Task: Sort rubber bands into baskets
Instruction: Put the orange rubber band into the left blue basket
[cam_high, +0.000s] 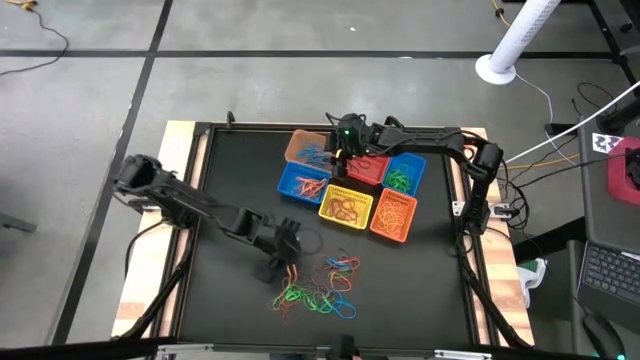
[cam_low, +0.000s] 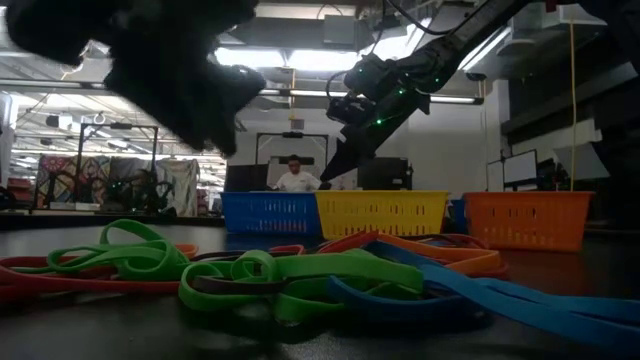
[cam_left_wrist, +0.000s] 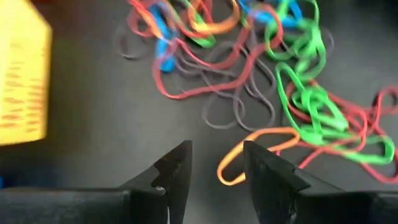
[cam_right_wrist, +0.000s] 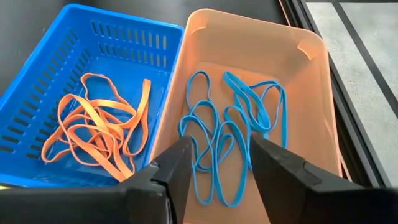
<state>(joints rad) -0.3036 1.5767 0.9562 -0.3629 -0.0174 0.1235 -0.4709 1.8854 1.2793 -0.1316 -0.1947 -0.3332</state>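
Six baskets stand together at the table's far middle. Loose rubber bands (cam_high: 318, 283) in red, green, blue and orange lie in a heap near the front edge. My left gripper (cam_high: 284, 258) hovers open at the heap's left edge. An orange band (cam_left_wrist: 258, 142) lies on the table just past its fingertips (cam_left_wrist: 217, 177), apart from them. My right gripper (cam_right_wrist: 221, 168) hangs open and empty over the tan-orange basket (cam_right_wrist: 261, 68), which holds several blue bands (cam_right_wrist: 230, 134). The blue basket (cam_right_wrist: 68, 74) beside it holds orange bands (cam_right_wrist: 93, 134).
Red (cam_high: 368, 168), blue (cam_high: 405, 172), yellow (cam_high: 346, 206) and orange (cam_high: 393, 214) baskets hold bands too. In the low view the right gripper (cam_low: 345, 150) hangs above the basket row (cam_low: 382, 213). A person shows in the room behind. Bare black tabletop (cam_high: 230, 180) lies left of the baskets.
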